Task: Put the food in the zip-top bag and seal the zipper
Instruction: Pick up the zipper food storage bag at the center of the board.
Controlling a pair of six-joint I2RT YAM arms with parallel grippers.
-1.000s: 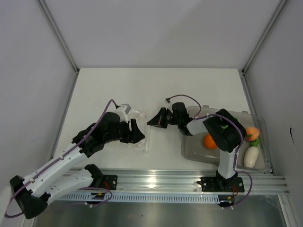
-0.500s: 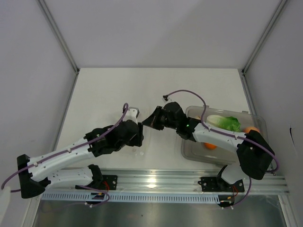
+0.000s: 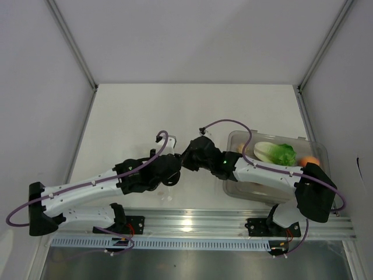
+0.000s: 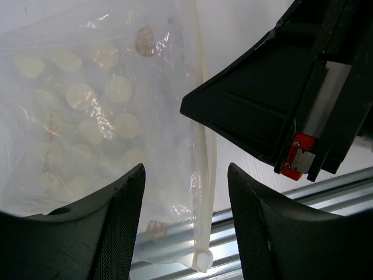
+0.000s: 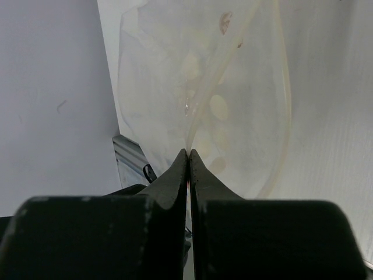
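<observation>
Now your right hand (image 5: 188,154) pinches the bag (image 4: 87,105) at its mouth edge, fingers pressed together. Your left hand (image 4: 185,175) hangs spread over the bag, straddling its zipper (image 4: 204,192). Right of the bag, the lettuce (image 3: 275,153) lies in the tray (image 3: 233,188).

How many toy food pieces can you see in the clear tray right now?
2. The lettuce lies at the far side of the tray; the reddish-orange fruit sits at its right edge. The right arm covers the tray's near part, so more may be hidden.
</observation>
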